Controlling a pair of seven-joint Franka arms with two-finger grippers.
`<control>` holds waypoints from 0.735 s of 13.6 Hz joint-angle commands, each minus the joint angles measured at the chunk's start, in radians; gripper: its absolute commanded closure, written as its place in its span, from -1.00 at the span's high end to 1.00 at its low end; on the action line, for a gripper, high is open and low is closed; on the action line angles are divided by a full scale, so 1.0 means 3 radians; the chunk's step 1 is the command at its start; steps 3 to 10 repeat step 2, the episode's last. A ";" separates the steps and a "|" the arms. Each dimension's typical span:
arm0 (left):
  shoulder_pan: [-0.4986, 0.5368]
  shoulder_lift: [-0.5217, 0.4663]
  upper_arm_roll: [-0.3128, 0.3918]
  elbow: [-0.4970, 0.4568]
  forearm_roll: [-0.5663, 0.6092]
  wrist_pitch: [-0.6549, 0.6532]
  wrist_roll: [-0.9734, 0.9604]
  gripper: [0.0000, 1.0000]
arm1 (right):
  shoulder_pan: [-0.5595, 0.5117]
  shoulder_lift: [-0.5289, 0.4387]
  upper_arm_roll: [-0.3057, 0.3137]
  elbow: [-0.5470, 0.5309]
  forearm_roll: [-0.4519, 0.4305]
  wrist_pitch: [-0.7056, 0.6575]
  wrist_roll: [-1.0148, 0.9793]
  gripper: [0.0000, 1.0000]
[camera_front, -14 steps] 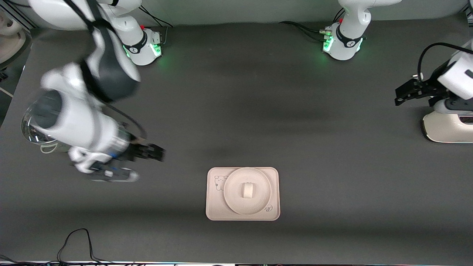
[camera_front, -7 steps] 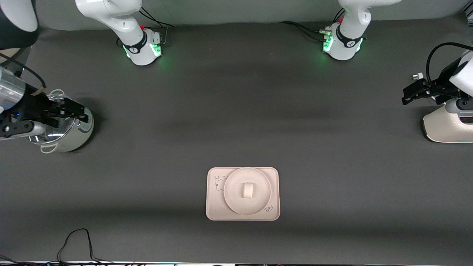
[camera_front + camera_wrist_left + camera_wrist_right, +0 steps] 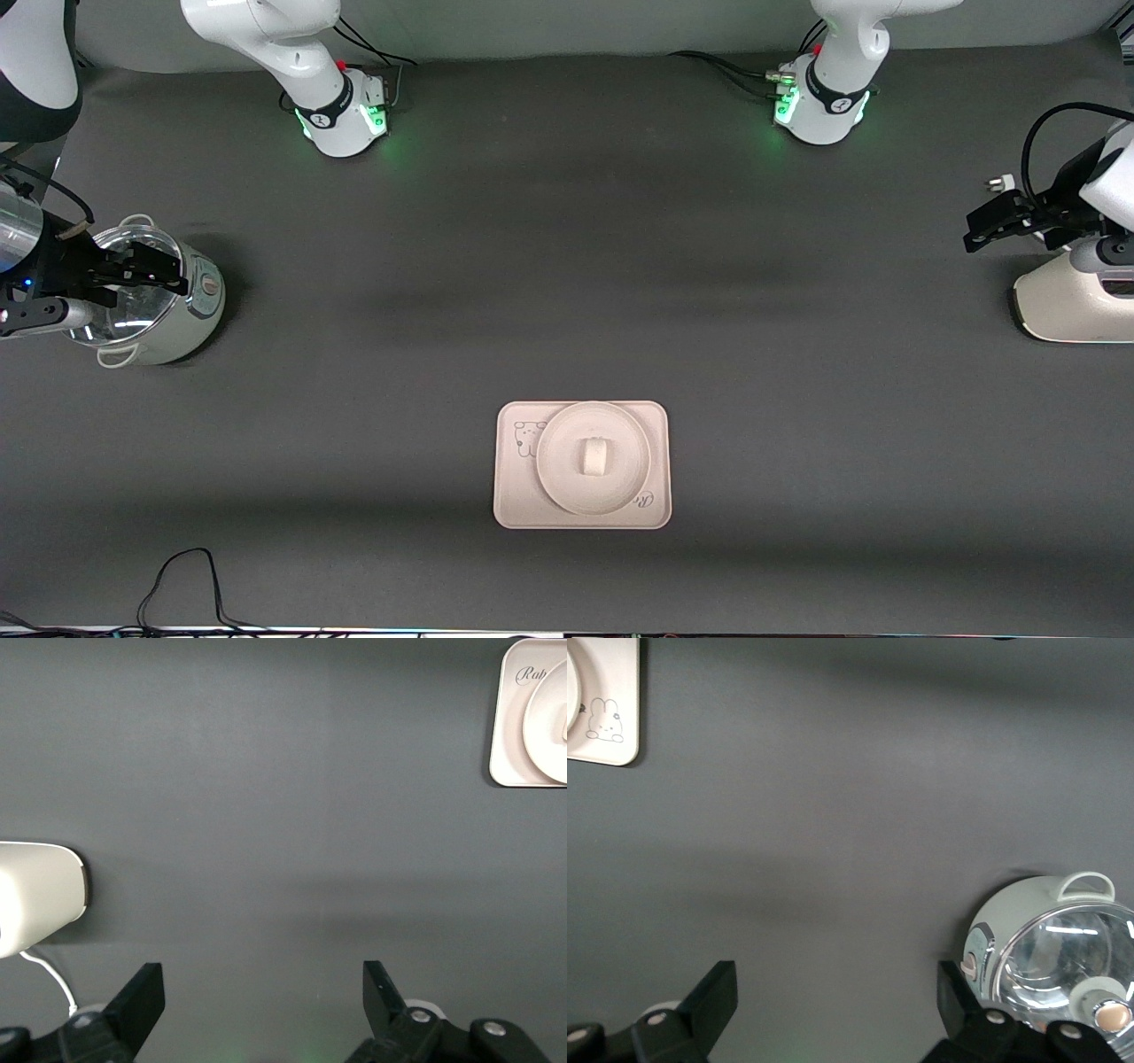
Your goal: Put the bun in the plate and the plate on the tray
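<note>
The cream-white bun (image 3: 594, 456) sits in the middle of the round cream plate (image 3: 555, 461). The plate rests on the cream rectangular tray (image 3: 512, 496) with the rabbit drawing, at the table's middle, near the front camera. A corner of the tray shows in the left wrist view (image 3: 507, 726) and in the right wrist view (image 3: 607, 726). My right gripper (image 3: 155, 270) is open and empty, up over the lidded pot at the right arm's end. My left gripper (image 3: 983, 226) is open and empty, up over the white appliance at the left arm's end.
A pale green pot with a glass lid (image 3: 190, 310) stands at the right arm's end; it also shows in the right wrist view (image 3: 1050, 943). A white rounded appliance (image 3: 1063, 306) stands at the left arm's end. A black cable (image 3: 182, 576) lies by the front edge.
My right arm has swung away from the tray's side to the right arm's end of the table and now hangs over the pot. The left gripper shifted slightly outward. Bun, plate and tray have not moved.
</note>
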 commanded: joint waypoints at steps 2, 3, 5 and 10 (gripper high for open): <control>0.0005 -0.0017 -0.0009 0.0045 0.0029 -0.0069 -0.0059 1.00 | 0.0016 -0.0146 -0.0007 -0.0143 -0.0102 0.0068 -0.0034 1.00; 0.0005 -0.0017 -0.0009 0.0045 0.0029 -0.0069 -0.0059 1.00 | 0.0016 -0.0146 -0.0007 -0.0143 -0.0102 0.0068 -0.0034 1.00; 0.0005 -0.0017 -0.0009 0.0045 0.0029 -0.0069 -0.0059 1.00 | 0.0016 -0.0146 -0.0007 -0.0143 -0.0102 0.0068 -0.0034 1.00; 0.0005 -0.0017 -0.0009 0.0045 0.0029 -0.0069 -0.0059 1.00 | 0.0016 -0.0146 -0.0007 -0.0143 -0.0102 0.0068 -0.0034 1.00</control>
